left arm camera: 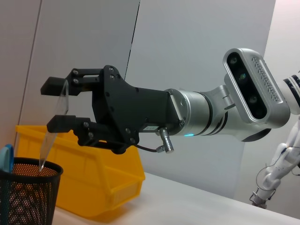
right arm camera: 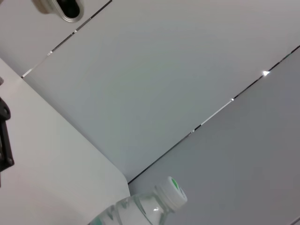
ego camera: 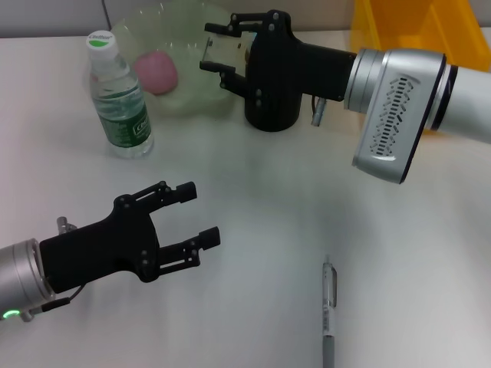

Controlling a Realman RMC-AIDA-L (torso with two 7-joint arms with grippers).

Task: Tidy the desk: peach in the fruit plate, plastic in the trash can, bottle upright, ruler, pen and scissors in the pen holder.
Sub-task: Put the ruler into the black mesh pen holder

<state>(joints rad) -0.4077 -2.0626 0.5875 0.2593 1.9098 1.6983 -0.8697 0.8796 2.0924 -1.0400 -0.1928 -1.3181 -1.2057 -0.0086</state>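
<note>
My right gripper [ego camera: 215, 52] reaches across the back of the table, shut on a clear ruler [ego camera: 229, 50]. In the left wrist view that right gripper [left arm camera: 56, 105] holds the ruler [left arm camera: 48, 140] upright, its lower end dipping into the black mesh pen holder [left arm camera: 28, 192]. A blue handle [left arm camera: 5, 157] sticks out of the holder. The pink peach [ego camera: 156, 71] lies in the pale green fruit plate [ego camera: 192, 100]. The bottle [ego camera: 119, 100] stands upright, left of the plate. A pen [ego camera: 328, 307] lies at the front right. My left gripper [ego camera: 188, 218] hovers open at the front left, holding nothing.
A yellow bin [ego camera: 414, 31] stands at the back right, to the right of the pen holder [left arm camera: 93, 187]. The right arm's silver forearm [ego camera: 391, 92] spans the back right of the table. In the right wrist view the bottle's cap [right arm camera: 171, 192] shows.
</note>
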